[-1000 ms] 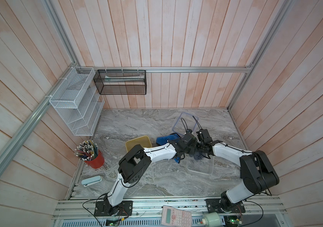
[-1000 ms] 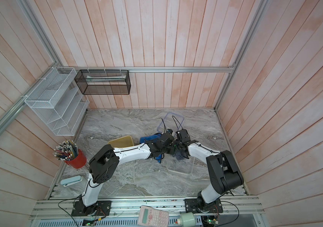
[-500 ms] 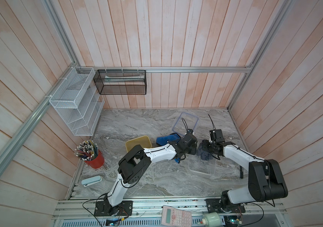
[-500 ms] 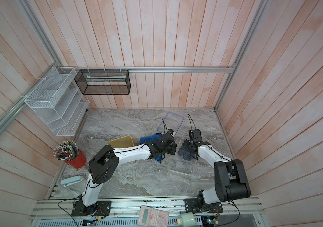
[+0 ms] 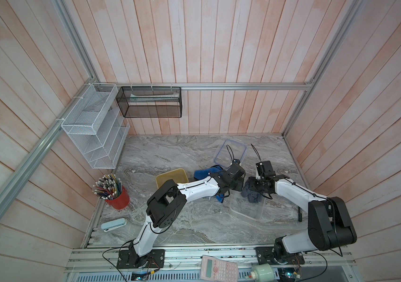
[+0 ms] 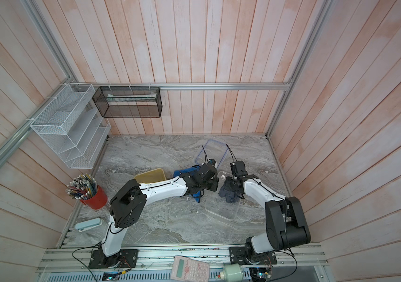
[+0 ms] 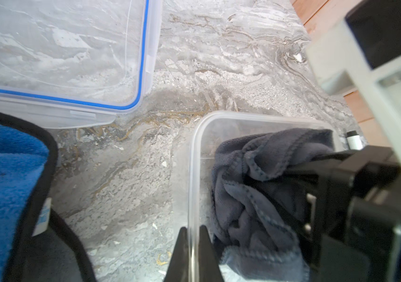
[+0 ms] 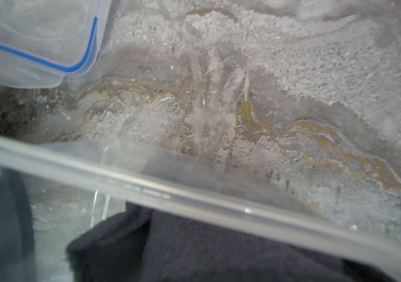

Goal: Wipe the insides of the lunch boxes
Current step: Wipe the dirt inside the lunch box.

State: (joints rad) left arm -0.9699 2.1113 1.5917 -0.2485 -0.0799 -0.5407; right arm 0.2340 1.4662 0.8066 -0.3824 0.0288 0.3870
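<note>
On a marble-patterned tabletop (image 5: pixel 165 151), from left: a red cup of pencils (image 5: pixel 117 199) stands at the edge, well apart from the work. The small yellow lunch box (image 5: pixel 171 176) sits unattended near the middle, partly hidden by the left arm, with a blue cloth (image 5: pixel 204 172) bunched just beside it. Next comes the left end effector (image 7: pixel 192 244), its jaws pressed together on the side wall of the clear lunch box (image 5: pixel 252 212), one finger inside the rim and one outside, pinning the box in place. Behind it, the blue-rimmed lid (image 5: pixel 230 152) lies flat on the tabletop, apart from the box. Farthest right, the right end effector (image 5: pixel 262 187) reaches down into the same box, pinching a crumpled grey cloth (image 5: pixel 250 193) bunched at the box's far end.

The box's long axis runs from that far end toward the robot's side of the tabletop, angled a little to the left. The bare floor of the box therefore lies on the near side of the right end effector, toward its own base, and the right arm is the one placed to reach it. The next wipe looks to be a pull of the cloth along that axis, with the left arm's pinch resisting the drag.
</note>
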